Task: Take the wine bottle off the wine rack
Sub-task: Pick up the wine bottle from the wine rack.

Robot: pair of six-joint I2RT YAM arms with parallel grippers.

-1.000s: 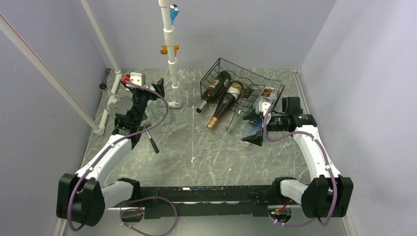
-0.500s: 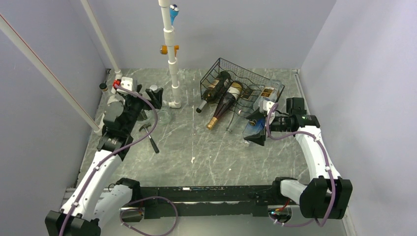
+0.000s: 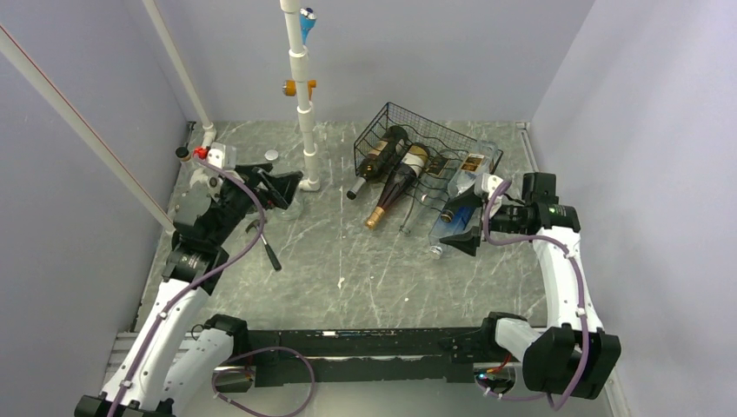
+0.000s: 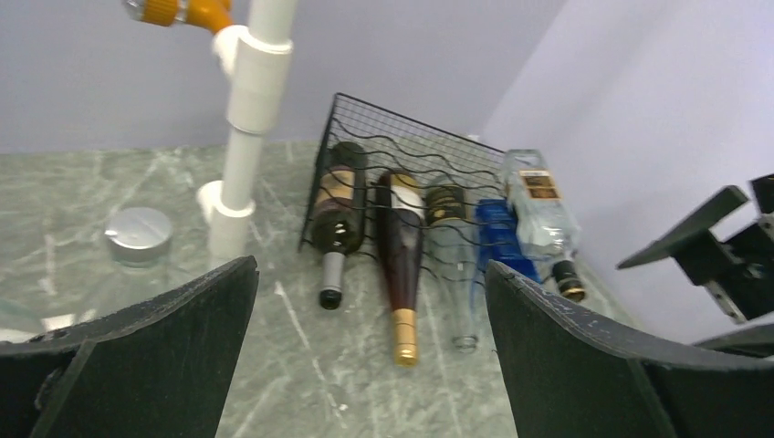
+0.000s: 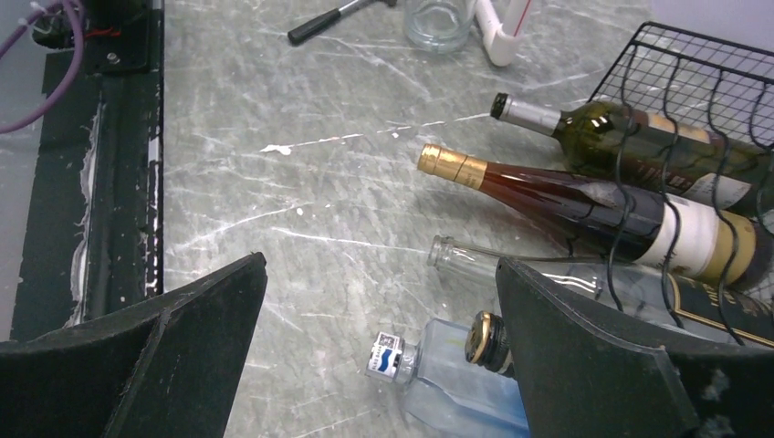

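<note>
The black wire wine rack [image 3: 423,137] stands at the back right, with several bottles lying in it, necks toward the front. A dark wine bottle with a gold cap [image 3: 395,188] [image 4: 398,265] [image 5: 557,193] lies beside a green one with a silver capsule [image 3: 374,162] [image 4: 332,233] [image 5: 621,128]. My left gripper [image 3: 282,185] [image 4: 370,365] is open and empty, left of the rack and facing it. My right gripper [image 3: 459,224] [image 5: 379,365] is open over the neck of a pale blue bottle [image 5: 447,388], touching nothing.
A white pipe post [image 3: 304,104] [image 4: 245,137] rises left of the rack. A silver-lidded jar [image 4: 137,239] and a hammer [image 3: 268,248] [image 5: 329,20] lie near the left arm. A clear bottle [image 5: 452,254] and a black-capped one [image 5: 484,339] lie in the rack.
My left gripper has moved toward the front and turned toward the rack, and its jaws have opened wider. My right gripper has drawn back slightly to the right, still open.
</note>
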